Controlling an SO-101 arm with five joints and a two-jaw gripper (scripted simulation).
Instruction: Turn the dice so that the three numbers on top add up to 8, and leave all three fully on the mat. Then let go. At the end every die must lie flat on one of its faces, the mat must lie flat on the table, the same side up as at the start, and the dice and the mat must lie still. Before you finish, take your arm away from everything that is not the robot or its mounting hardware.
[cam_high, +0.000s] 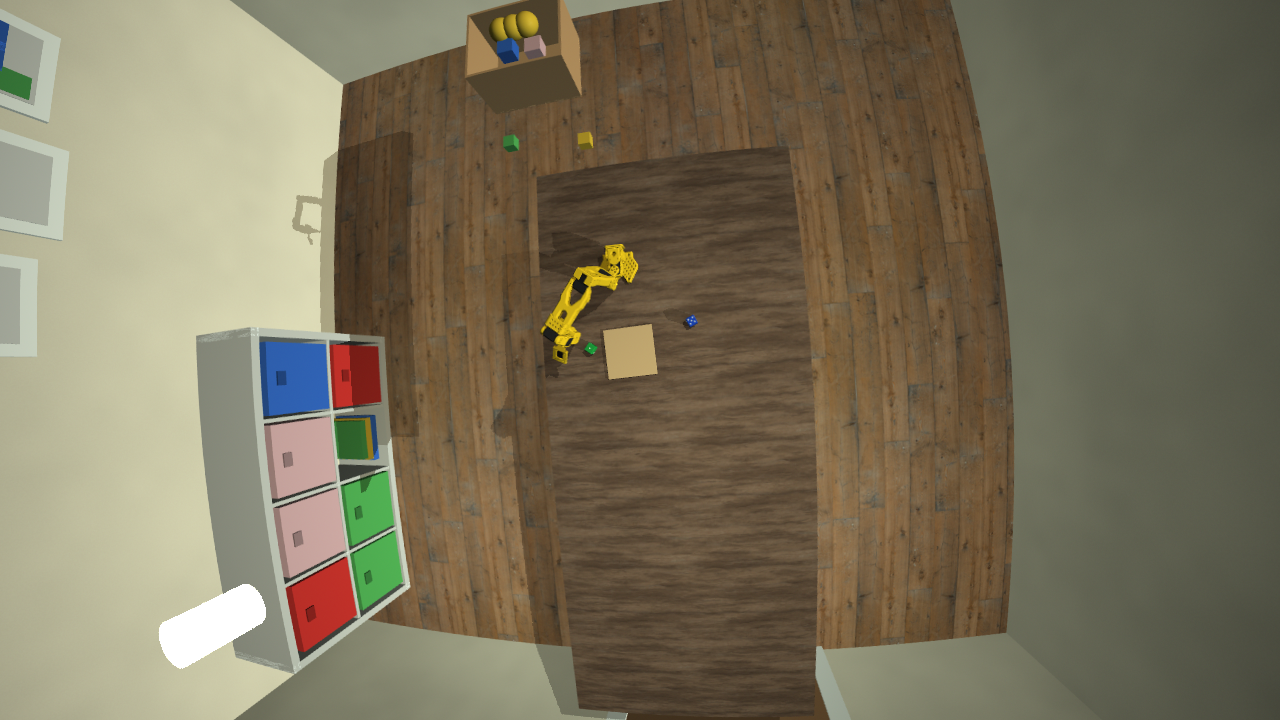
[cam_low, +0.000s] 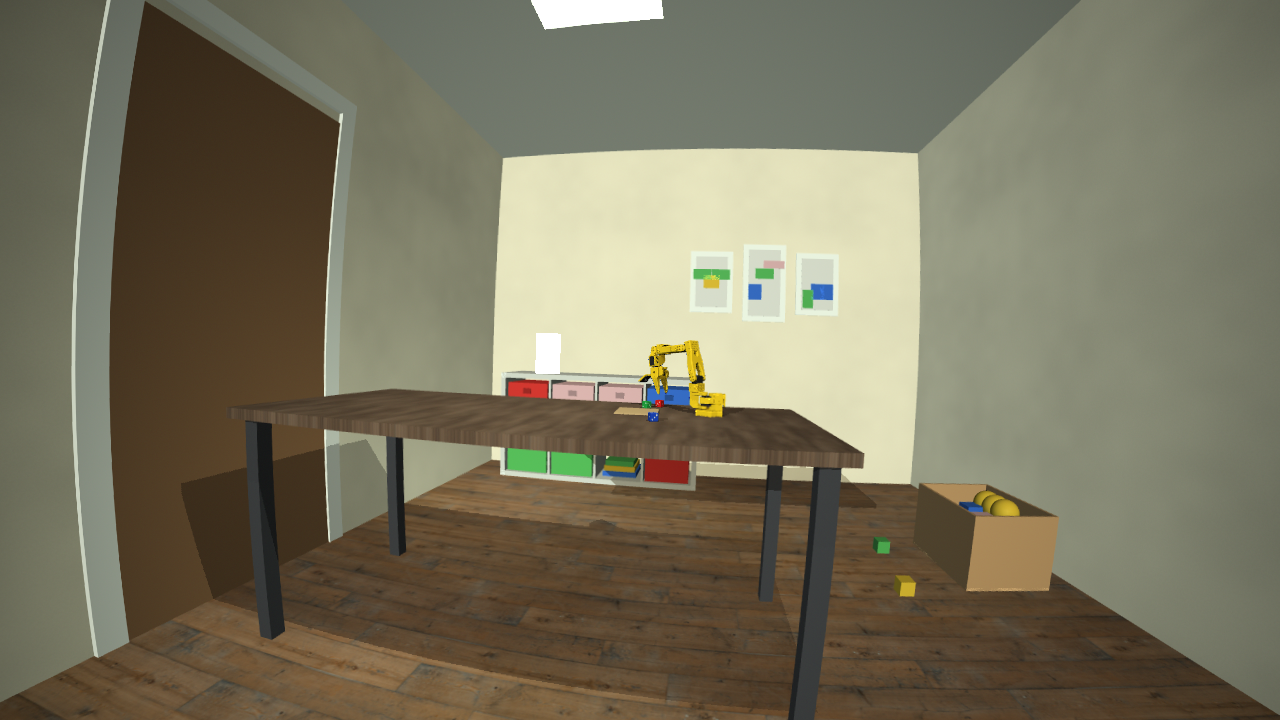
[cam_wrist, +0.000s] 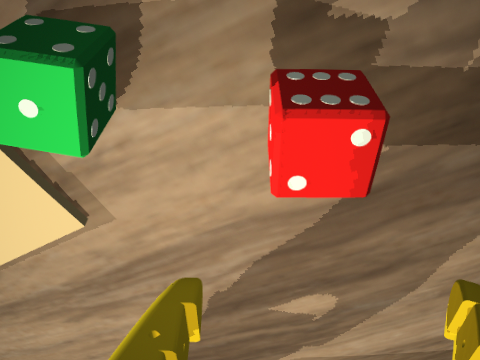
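A red die (cam_wrist: 323, 134) (cam_low: 659, 403) lies on the bare table. In the wrist view it shows two pips toward the camera and six pips on its far face. The arm hides it in the overhead view. A green die (cam_wrist: 54, 87) (cam_high: 589, 348) (cam_low: 646, 404) lies on the table just off the tan mat's (cam_high: 630, 351) (cam_wrist: 27, 220) (cam_low: 633, 411) left edge, one pip toward the wrist camera. A blue die (cam_high: 691, 321) (cam_low: 652, 416) lies on the table to the right of the mat. My gripper (cam_wrist: 327, 300) (cam_high: 561, 354) (cam_low: 657, 391) is open and empty, above the red die.
The arm's base (cam_high: 619, 262) stands on the table behind the mat. The table's left edge (cam_high: 543, 358) runs close to the red die and my gripper. A shelf unit (cam_high: 304, 483) stands by the wall, and a box (cam_high: 523, 67) and two small cubes are on the floor.
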